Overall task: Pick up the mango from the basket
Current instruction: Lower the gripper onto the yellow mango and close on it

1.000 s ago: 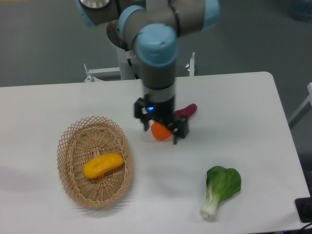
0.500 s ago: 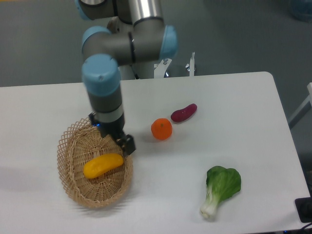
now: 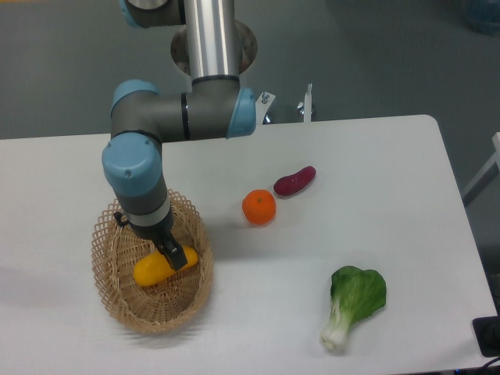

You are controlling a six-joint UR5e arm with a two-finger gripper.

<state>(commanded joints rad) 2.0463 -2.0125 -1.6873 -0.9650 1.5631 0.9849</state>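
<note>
The mango (image 3: 148,272), a smooth yellow-orange oval fruit, lies in the middle of the tan woven wicker basket (image 3: 156,323) at the left of the table. My gripper (image 3: 166,253) points down into the basket right over the mango. One dark finger (image 3: 173,256) stands in front of the mango's middle, and the other finger shows at the left of the wrist. The jaws look open and are still above the fruit, whose two ends show on either side. The mango still rests on the basket floor.
A round orange (image 3: 258,207) and a purple oblong vegetable (image 3: 294,180) lie at mid-table, right of the basket. A green bok choy (image 3: 353,301) lies at the front right. The arm's base stands behind the table's far edge.
The arm has swung from over the orange leftward to the basket, then lowered, so the gripper now is still above the mango. The fruits have not moved.
</note>
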